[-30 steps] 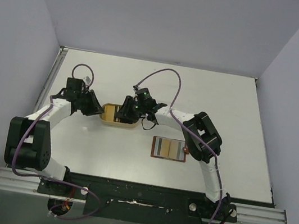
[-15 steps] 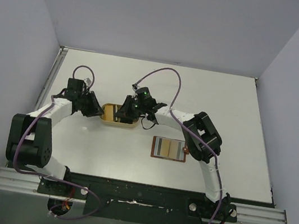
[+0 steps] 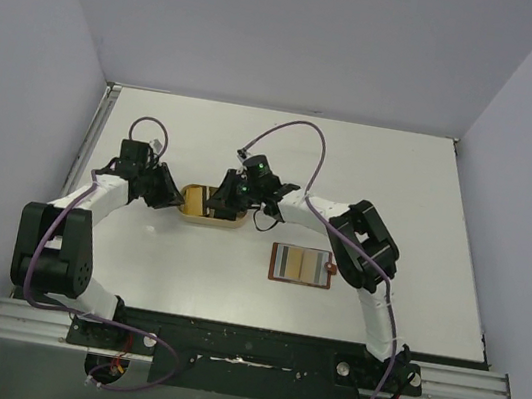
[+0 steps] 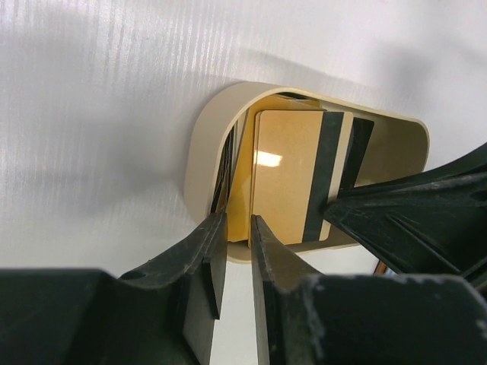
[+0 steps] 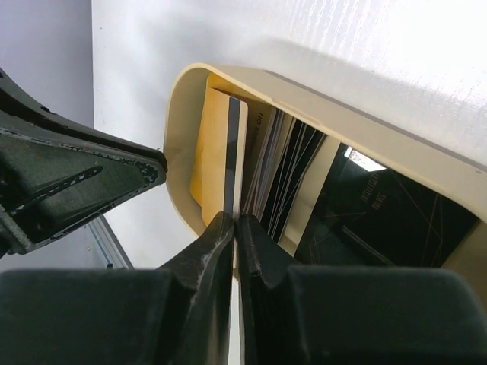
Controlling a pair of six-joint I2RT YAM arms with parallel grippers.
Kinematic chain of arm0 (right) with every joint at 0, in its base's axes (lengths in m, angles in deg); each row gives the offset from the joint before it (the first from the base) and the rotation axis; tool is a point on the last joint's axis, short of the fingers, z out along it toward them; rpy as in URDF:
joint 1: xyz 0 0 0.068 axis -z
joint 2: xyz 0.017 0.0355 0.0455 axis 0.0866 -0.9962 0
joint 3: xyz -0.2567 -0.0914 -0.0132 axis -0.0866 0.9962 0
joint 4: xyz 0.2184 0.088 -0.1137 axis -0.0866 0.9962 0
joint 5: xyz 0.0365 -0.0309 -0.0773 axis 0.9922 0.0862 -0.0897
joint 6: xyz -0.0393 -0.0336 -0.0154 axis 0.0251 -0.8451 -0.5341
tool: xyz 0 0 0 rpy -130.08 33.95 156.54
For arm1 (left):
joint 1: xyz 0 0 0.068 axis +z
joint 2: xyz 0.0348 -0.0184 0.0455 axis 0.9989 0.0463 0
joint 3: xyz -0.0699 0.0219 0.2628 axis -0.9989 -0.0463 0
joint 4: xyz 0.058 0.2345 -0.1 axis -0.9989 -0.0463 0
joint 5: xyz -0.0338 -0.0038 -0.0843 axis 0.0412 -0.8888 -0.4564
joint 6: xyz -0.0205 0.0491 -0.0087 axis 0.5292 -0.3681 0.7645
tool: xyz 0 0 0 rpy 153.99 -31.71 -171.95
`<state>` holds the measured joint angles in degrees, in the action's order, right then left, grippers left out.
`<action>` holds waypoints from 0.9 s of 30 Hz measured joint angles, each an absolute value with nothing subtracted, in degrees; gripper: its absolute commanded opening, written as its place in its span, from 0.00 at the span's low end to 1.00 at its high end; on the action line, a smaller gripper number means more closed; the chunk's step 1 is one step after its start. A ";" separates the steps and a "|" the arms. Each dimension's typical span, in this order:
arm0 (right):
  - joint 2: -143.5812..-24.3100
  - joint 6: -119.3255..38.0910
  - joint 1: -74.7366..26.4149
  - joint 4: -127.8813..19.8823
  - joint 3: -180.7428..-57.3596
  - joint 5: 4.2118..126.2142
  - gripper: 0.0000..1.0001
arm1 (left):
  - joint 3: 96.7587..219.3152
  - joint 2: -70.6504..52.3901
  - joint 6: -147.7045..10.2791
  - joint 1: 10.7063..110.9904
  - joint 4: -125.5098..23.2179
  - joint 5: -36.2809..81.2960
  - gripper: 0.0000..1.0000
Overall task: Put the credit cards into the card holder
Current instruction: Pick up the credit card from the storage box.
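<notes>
Several credit cards stand on edge in a tan oblong tray [image 3: 211, 215]. My right gripper [image 5: 237, 224] is shut on one tan card with a dark stripe [image 5: 230, 144], which still sits upright inside the tray; the same card [image 4: 289, 175] faces the left wrist camera. A dark card [image 5: 380, 220] lies at the tray's other end. My left gripper [image 4: 237, 224] is nearly shut at the tray's rounded end. The card holder [image 3: 301, 265] lies open and flat to the right of the tray, away from both grippers [image 3: 173, 196] [image 3: 223, 196].
The two arms meet over the tray from its two ends, fingers close together. A purple cable [image 3: 302, 129] arcs above the right arm. Blank walls close in the table on three sides.
My right gripper has shut on the tan striped card. Both arms have barely moved, and the left gripper is still nearly shut at the tray's end.
</notes>
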<state>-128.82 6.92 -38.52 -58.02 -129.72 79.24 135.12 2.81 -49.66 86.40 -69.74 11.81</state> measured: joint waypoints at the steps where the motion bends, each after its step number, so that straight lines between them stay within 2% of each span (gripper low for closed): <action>1: -128.49 7.02 -38.47 -58.04 -129.50 79.27 0.03 | 135.12 2.81 -49.68 86.40 -69.81 12.05 0.18; 3: -127.79 7.11 -38.32 -58.28 -129.00 79.31 0.05 | 135.14 2.81 -49.68 86.40 -69.81 12.18 0.18; 6: -127.09 7.61 -38.06 -59.28 -128.21 79.75 0.16 | 135.14 2.81 -49.68 86.40 -69.81 12.29 0.18; 7: -126.98 7.90 -37.93 -59.68 -127.97 79.96 0.13 | 135.14 2.81 -49.68 86.40 -69.81 12.31 0.18; 9: -126.96 8.16 -37.80 -60.14 -127.80 80.49 0.01 | 135.14 2.81 -49.68 86.40 -69.81 12.31 0.18; 22: -126.96 8.53 -37.75 -61.05 -127.73 81.73 0.00 | 135.30 2.81 -49.68 86.40 -69.96 12.35 0.19; 27: -126.50 8.86 -37.36 -63.63 -125.33 82.94 0.00 | 136.15 2.66 -49.90 86.40 -71.34 12.51 0.26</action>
<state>-126.50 8.86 -37.36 -63.63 -125.33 82.94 136.15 2.66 -49.90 86.40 -71.34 12.51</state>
